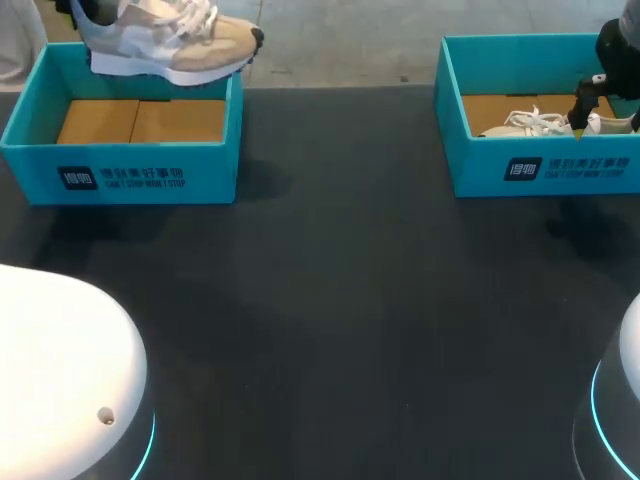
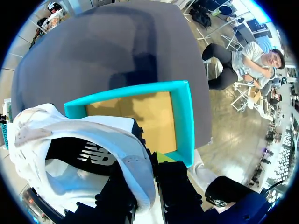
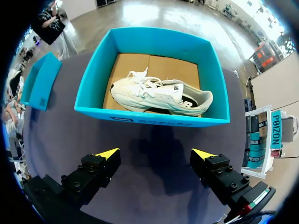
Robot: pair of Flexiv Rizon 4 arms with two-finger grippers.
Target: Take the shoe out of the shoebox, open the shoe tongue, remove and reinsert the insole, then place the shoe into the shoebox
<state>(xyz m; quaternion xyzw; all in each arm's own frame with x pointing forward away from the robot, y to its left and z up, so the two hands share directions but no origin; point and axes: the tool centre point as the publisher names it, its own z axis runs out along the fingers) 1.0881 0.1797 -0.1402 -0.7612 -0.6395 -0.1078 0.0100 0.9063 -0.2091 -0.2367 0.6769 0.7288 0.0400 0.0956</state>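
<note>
a: head view first, where's the shoe [image 1: 170, 40]?
b: it hangs over the empty left box [image 1: 120, 175] at the table's [image 1: 340, 300] far left corner. left jaws hold it, pinched on the rim of its opening.
a: and the right side?
b: right jaws stand wide, holding nothing, just short of the right box [image 3: 149, 119] at the far right corner. a white shoe [image 3: 159, 95] lies inside.
a: how will it handle?
b: light, i'd say, with a soft upper and a firmer sole. the rim may fold, so grip the heel or sole and pull the tongue gently.
</note>
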